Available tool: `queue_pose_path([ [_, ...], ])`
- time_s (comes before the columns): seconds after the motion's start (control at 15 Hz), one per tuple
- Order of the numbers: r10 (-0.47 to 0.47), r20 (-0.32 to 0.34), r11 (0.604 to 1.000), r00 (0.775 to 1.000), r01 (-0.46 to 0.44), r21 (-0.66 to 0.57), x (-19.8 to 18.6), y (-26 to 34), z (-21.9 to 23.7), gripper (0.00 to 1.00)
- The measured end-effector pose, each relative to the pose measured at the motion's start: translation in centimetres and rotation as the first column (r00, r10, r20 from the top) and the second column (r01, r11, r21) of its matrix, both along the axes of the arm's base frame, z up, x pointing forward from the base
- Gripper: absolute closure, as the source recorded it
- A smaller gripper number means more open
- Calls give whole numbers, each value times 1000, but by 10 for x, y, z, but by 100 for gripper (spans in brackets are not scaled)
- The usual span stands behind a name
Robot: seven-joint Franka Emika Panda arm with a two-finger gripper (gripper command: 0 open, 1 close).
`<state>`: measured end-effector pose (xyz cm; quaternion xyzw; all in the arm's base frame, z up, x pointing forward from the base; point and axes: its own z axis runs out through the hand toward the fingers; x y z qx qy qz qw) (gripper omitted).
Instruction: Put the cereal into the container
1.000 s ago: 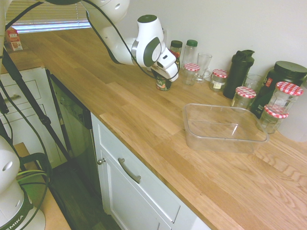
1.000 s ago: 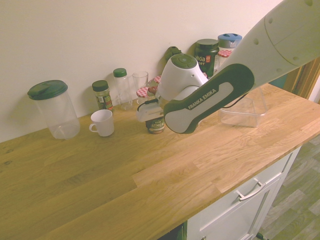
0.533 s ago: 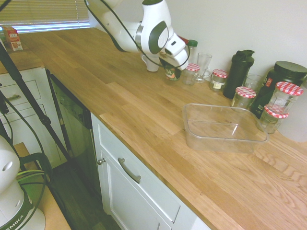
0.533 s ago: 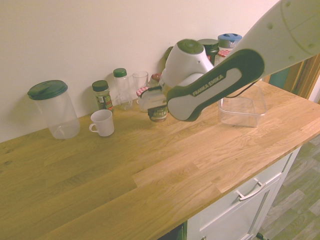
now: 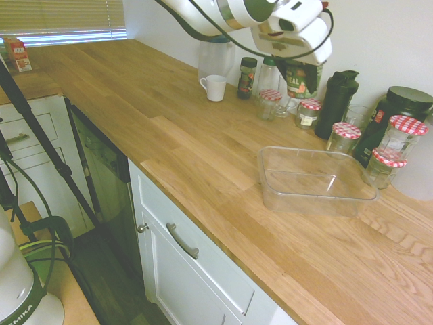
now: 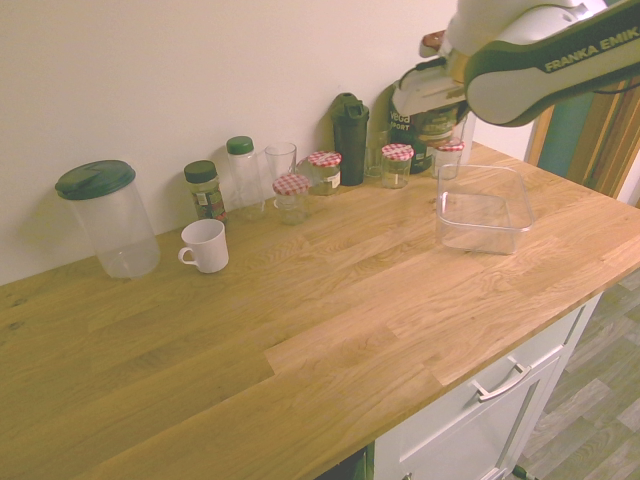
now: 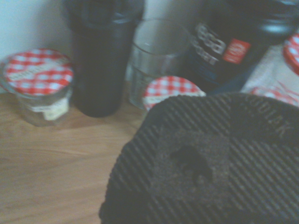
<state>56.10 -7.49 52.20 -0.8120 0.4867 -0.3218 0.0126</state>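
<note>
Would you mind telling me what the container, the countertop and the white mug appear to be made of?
The container looks like clear, glossy plastic: the wood shows through its walls, and the rim catches light. The countertop appears to be wood in joined planks, with visible grain and a smooth satin finish. The white mug is opaque and smooth, probably glazed ceramic, though that can't be confirmed.

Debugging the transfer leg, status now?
Gripper shut on cereal, airborne above the jars. Container empty on counter, not yet reached. Path looks clear.
</note>
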Motion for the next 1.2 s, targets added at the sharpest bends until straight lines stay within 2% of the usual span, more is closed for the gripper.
queue_pose_path([
  [0.2, -72, -22, 997, 997, 73, 24, -29, -48, -37, 100],
  [0.4, -122, -39, 991, 992, 124, 44, -42, -84, -81, 100],
  [0.67, -144, -14, 987, 990, 144, 72, -27, -112, -131, 100],
  [0.93, -163, -42, 982, 986, 166, 89, 2, -121, -174, 100],
  [1.2, -186, -52, 975, 981, 191, 113, 10, -122, -187, 100],
])
